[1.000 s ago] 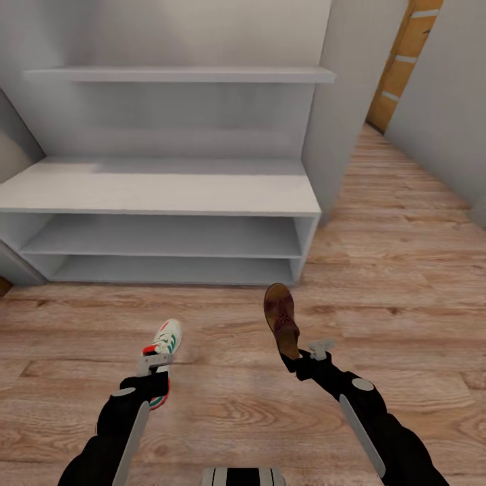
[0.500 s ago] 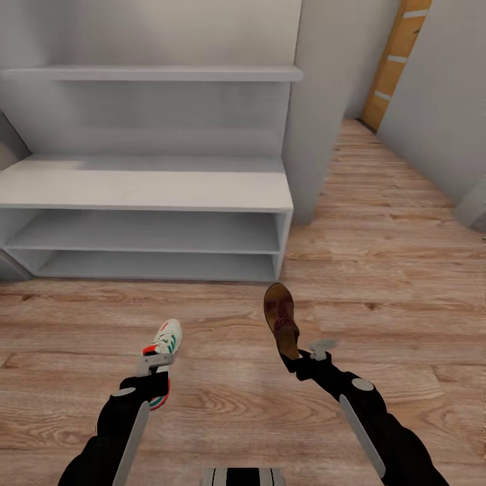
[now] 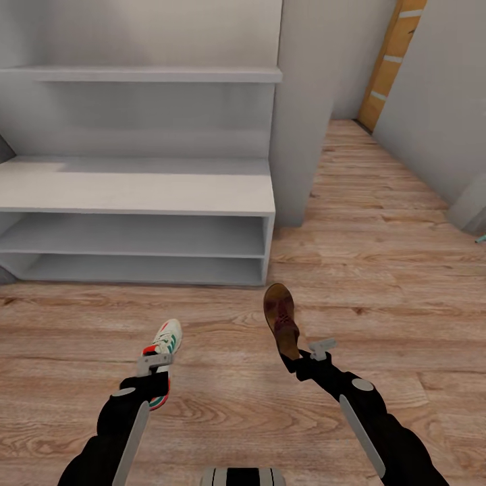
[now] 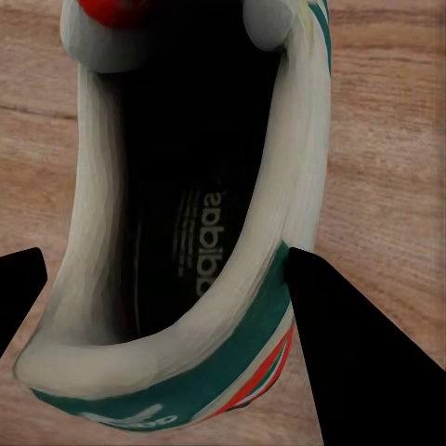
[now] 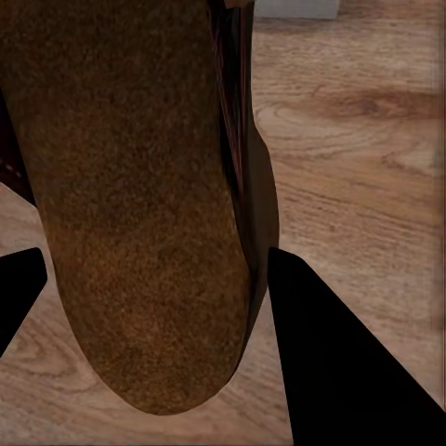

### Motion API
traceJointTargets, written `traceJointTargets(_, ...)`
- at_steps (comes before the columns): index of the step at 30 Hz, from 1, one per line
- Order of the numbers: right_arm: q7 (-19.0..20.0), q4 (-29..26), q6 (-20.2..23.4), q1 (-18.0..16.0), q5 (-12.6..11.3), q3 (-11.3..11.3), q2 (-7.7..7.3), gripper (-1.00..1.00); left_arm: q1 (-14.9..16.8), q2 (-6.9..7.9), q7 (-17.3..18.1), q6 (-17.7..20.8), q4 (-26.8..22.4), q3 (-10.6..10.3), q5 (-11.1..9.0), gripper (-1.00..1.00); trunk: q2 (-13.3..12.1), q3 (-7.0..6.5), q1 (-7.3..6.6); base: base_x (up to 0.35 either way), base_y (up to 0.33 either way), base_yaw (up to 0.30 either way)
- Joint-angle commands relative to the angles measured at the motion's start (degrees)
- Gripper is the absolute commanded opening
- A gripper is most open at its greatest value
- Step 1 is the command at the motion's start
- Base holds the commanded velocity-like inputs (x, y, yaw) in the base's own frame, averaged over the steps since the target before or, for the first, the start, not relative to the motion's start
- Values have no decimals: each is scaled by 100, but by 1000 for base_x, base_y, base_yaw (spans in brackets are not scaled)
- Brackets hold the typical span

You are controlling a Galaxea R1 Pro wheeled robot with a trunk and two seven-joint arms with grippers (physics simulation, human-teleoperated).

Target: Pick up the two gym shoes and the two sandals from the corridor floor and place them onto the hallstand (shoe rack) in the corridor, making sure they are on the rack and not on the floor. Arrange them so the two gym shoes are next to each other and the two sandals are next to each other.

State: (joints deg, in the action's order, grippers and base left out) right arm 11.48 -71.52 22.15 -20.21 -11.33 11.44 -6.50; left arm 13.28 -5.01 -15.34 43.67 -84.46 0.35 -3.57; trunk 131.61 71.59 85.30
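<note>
Wood floor (image 3: pixel 378 223) runs up to the empty grey rack (image 3: pixel 135 192); in the head view the left gripper (image 3: pixel 156 361) carries a sneaker (image 3: pixel 165 341), the right gripper (image 3: pixel 307 352) a sandal (image 3: pixel 280 317). Left wrist: fingers clamp the sneaker's (image 4: pixel 186 232) collar. Right wrist: fingers pinch the sandal's (image 5: pixel 139 204) heel, so it could swing and clip the shelf edge; the other two shoes are out of sight

A home corridor: wood-plank floor (image 3: pixel 378 223), pale grey hallstand (image 3: pixel 135 192) with open shoe shelves, plain walls, an orange-brown door (image 3: pixel 390 61) beyond.
</note>
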Motion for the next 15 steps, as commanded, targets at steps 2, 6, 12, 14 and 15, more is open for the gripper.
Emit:
traceJointTargets(2, -3, 3, -7, 0, -19, 1, 0, -100, 0, 0, 12, 1, 0, 0, 6, -100, 0, 0, 0, 14, -22, 0)
traceJointTargets(6, -5, 6, -18, 0, -19, 0, 0, -100, 1, 0, 13, 1, -2, 0, 6, -100, 0, 0, 0, 3, -6, 0)
traceJointTargets(12, -6, 6, -22, 0, -19, 2, 0, -100, 3, 0, 13, 1, -3, 0, 6, -100, 0, 0, 0, 0, 0, 0)
traceJointTargets(14, -6, 6, -21, 0, -19, 0, 0, -100, 2, 5, 13, 1, -1, 0, 6, -100, 0, 0, 0, 0, 0, 0)
traceJointTargets(15, -4, 6, -21, 0, -19, 0, 0, -100, 1, 6, 13, 1, -3, 2, 6, -100, 0, 0, 0, 0, 0, 0)
